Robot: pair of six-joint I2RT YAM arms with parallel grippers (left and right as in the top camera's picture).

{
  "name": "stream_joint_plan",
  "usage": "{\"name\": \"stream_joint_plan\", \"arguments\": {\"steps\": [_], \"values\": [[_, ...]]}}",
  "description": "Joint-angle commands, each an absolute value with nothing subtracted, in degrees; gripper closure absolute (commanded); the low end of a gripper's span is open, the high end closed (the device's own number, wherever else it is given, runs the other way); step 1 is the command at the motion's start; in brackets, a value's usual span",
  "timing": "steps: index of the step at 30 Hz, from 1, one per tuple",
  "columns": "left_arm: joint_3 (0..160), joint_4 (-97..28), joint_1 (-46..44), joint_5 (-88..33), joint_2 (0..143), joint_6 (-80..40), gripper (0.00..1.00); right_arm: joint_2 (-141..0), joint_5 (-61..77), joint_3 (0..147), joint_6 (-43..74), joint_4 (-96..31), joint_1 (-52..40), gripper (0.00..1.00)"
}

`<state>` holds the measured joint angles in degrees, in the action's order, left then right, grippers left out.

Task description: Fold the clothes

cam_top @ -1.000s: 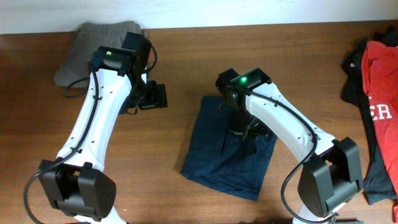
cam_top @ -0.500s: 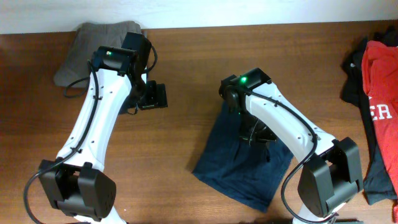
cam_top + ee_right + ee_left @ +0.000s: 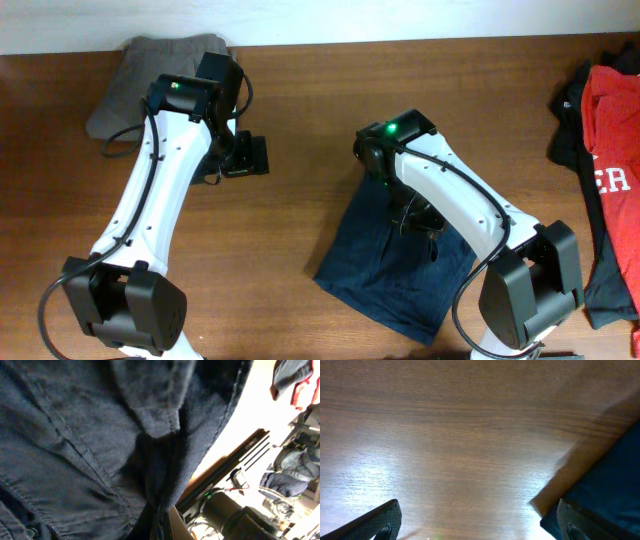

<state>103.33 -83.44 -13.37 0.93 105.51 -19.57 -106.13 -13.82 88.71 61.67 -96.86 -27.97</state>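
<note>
Surface: brown wooden table (image 3: pixel 300 110), with a pale strip of wall along its far edge and bare wood between the two arms.
Navy shorts (image 3: pixel 385 275): they lie toward the near edge, right of the middle, as a rumpled, slanted rectangle. The right arm covers their upper right part.
Handling: they look light, limp and not fragile. They would sag from any single pinch and probably slide easily on the smooth wood.
Where to hold: the stitched seams, hem and waistband look thicker and should give the firmest hold. Taking two corners of one edge, one per arm, would let a fold lie flat, whereas a pinch in mid-panel would only bunch the cloth.
Right gripper (image 3: pixel 415 218): closed down tight. Its wrist view is filled with navy cloth, and a fold is gathered just where the fingers meet, so it appears to be pinching the shorts near their upper part. The fingers themselves are hidden.
Left gripper (image 3: pixel 480 521): spread wide and empty, it hovers over bare wood left of the shorts, whose edge shows at the right of its view.
Grey shorts (image 3: pixel 150 75): a soft heap at the far left corner, behind the left arm and well apart.
Red shirt (image 3: pixel 612 165): it lies with dark garments at the right edge, well apart.
In the way: only the right arm, which lies across the cloth. Nothing sits between the left gripper and the shorts' left edge.
</note>
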Motion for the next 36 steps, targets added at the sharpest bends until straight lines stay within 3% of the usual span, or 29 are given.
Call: {"name": "stream_joint_plan", "arguments": {"steps": [1,10,17,23,33,34,36], "values": [[104.3,-84.1,-13.3,2.0,105.3,-18.3,0.01,-104.5,-14.7,87.6,68.2,-97.4,-28.4,0.96],[104.3,-84.5,-13.3,3.0,105.3,-18.3,0.01,-102.0,-15.7,79.2,79.9,-97.3,-26.3,0.92],[104.3,-84.4,-13.3,3.0,105.3,-18.3,0.01,-101.9,-14.1,73.2,82.0,-94.0,-22.5,0.91],[104.3,-84.4,-13.3,3.0,105.3,-18.3,0.01,-101.9,-10.2,68.8,82.0,-90.3,-22.4,0.82],[104.3,-84.5,-13.3,3.0,105.3,-18.3,0.01,-101.9,-5.8,63.4,83.9,-87.2,-22.4,0.79],[104.3,-84.5,-13.3,3.0,105.3,-18.3,0.01,-101.9,-6.0,63.2,83.9,-86.8,-22.4,0.78],[104.3,-84.5,-13.3,3.0,105.3,-18.3,0.01,-101.9,-6.5,63.1,82.9,-85.7,-22.4,0.61]]}}
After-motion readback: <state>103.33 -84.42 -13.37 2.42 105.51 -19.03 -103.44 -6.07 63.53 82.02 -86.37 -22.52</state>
